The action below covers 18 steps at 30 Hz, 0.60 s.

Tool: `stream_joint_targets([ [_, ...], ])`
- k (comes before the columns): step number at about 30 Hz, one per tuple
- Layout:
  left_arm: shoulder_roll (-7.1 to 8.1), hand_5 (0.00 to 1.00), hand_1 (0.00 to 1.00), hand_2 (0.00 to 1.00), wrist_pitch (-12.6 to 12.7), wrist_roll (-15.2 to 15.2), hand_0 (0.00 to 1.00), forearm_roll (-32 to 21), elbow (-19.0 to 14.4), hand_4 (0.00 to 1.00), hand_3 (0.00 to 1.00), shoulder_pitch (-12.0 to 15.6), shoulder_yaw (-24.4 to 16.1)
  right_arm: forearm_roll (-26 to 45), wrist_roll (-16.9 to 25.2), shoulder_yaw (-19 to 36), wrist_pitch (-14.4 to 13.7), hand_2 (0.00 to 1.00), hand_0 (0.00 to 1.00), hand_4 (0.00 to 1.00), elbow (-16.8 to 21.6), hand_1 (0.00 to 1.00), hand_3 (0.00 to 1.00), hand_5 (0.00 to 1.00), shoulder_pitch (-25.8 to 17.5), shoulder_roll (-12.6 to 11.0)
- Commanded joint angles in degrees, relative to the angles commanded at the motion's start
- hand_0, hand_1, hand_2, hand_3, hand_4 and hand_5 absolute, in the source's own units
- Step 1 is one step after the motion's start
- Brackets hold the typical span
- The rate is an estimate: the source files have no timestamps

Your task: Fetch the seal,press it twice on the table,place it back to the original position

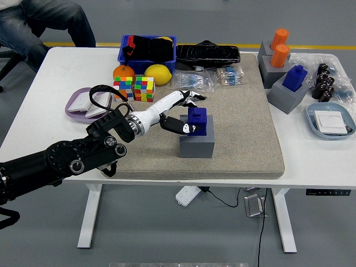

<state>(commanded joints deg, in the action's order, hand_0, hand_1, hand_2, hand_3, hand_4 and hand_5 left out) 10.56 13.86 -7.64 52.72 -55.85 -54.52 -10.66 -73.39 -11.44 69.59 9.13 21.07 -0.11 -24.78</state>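
A blue seal (198, 120) stands upright in a grey block holder (196, 144) on the beige mat (245, 128). My left hand (187, 115) reaches in from the left, its fingers curled around the seal's left side, thumb at the front and fingers behind. The seal still sits in the holder. A second blue seal (294, 77) rests in another grey holder (286, 95) at the right. My right arm is out of sight.
Two Rubik's cubes (135, 88), an orange (122, 72), a lemon (157, 74) and a blue bin (147, 49) sit at the back left. A purple tray (78, 105) lies left. Orange seals (278, 48), a blue dish (331, 122), plastic bags (211, 78). A seated person (44, 19) at top left.
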Motion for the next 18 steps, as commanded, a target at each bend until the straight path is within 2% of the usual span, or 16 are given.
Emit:
stream_joint_targets([
  [18, 0.03, 0.002, 0.781, 0.724, -0.7, 0.0, 0.829, -0.4, 0.1, 0.855, 0.849, -0.1, -0.7, 0.0, 0.0, 0.3, 0.0, 0.769, 0.924, 0.828, 0.0, 0.769, 0.776, 0.461, 0.0, 0.1],
])
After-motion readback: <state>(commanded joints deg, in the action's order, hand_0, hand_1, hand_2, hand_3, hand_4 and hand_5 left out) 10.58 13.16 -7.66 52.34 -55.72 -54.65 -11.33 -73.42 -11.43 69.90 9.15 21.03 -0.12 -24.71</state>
